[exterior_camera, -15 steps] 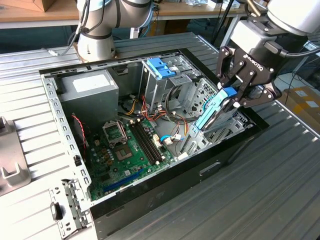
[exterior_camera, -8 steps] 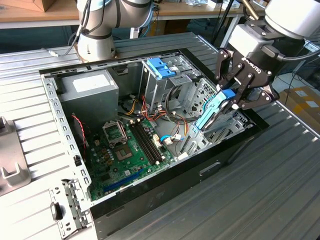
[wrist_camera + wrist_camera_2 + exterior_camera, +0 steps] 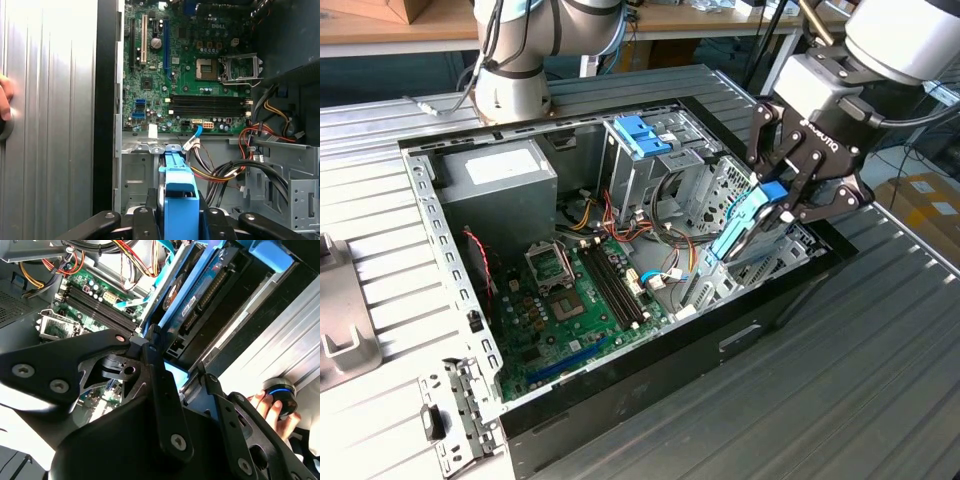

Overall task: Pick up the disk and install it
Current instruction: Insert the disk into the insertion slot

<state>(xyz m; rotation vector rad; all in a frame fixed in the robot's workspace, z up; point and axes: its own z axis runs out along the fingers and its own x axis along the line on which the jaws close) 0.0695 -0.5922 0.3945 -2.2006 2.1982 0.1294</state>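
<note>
1. The gripper (image 3: 782, 200) hangs over the exterior view's right end of the open case (image 3: 660, 375), its jaws drawn in narrow and clamped on the disk (image 3: 740, 232)
2. The disk is held on edge and tilted, with its upper end in the jaws and its lower end down among the metal bays at that end of the case, near the black side wall; I cannot tell whether it touches a bay
3. In the first wrist view the black fingers (image 3: 216, 222) sit on either side of the disk's blue rail (image 3: 177, 192), with the motherboard (image 3: 190, 85) beyond it and cables (image 3: 235, 170) beside it
4. In the second wrist view the disk (image 3: 197, 295) shows a dark body between blue rails, past the fingers (image 3: 160, 390)
5. In the exterior view the motherboard (image 3: 575, 300) lies flat on the case floor, the grey power supply (image 3: 500, 180) fills the far corner on the exterior view's left, and a cage with a blue latch (image 3: 638, 135) stands by the far wall, apart from the disk
6. The case lies on a ribbed metal table (image 3: 860, 380), and the arm's base (image 3: 510, 90) stands behind it
7. A hand (image 3: 267, 407) rests on a round knob (image 3: 281, 392) with a blue ring, outside the case; the edge of a hand (image 3: 5, 97) shows in the first wrist view too
</note>
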